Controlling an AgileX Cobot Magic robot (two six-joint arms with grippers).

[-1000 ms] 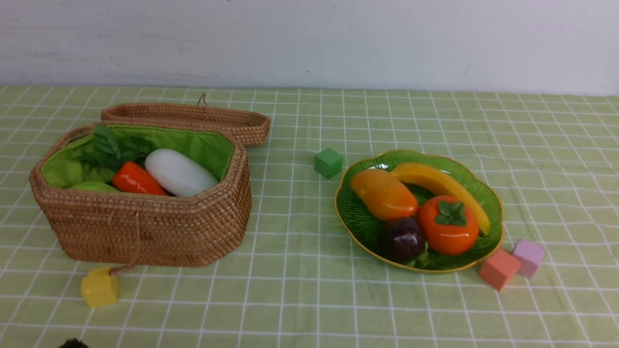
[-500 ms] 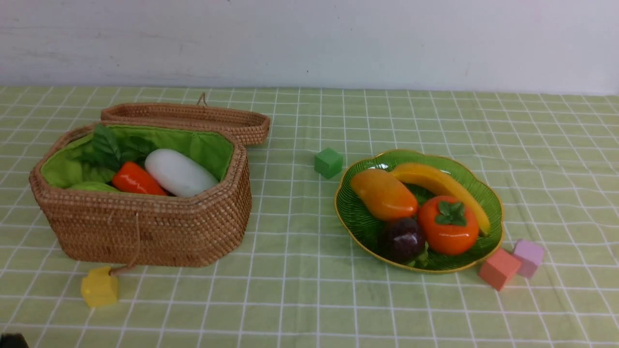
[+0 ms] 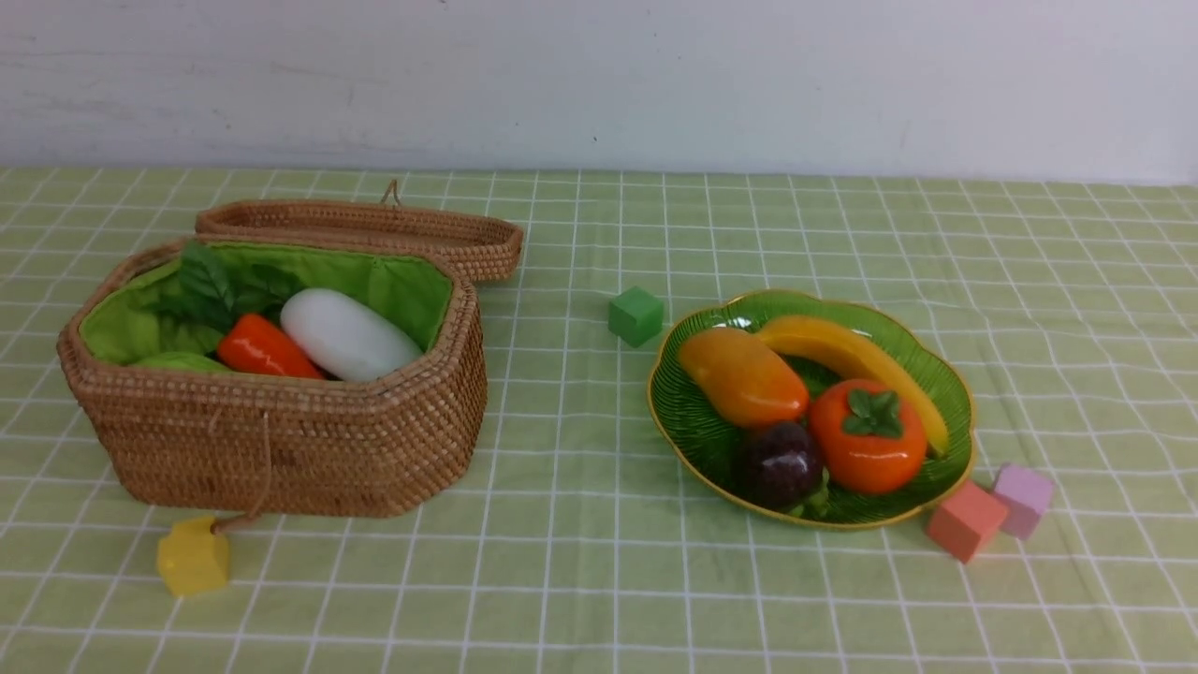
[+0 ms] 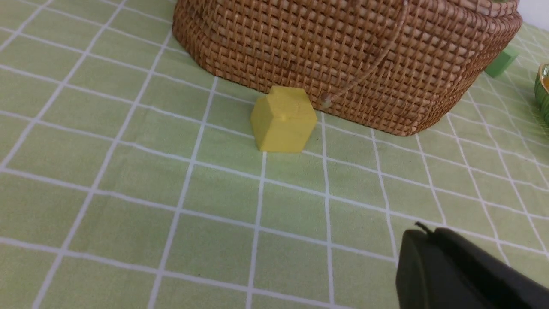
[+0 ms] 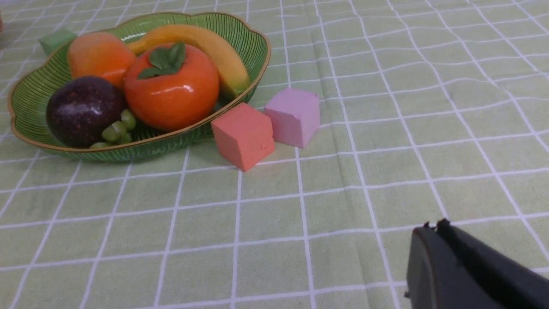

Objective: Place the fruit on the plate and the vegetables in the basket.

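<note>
Both pincers pressed together, empty: left gripper [image 4: 422, 240] low before woven wicker basket [image 4: 343, 51] holding vegetables [image 3: 346, 332]; right gripper [image 5: 431, 234] short of scalloped green plate [image 5: 25, 86] holding fruit [image 5: 171, 88]. Sorting looks complete.

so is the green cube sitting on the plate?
No: in the front view the green cube rests on the tablecloth, just outside the rim of the plate, on the basket side.
</note>
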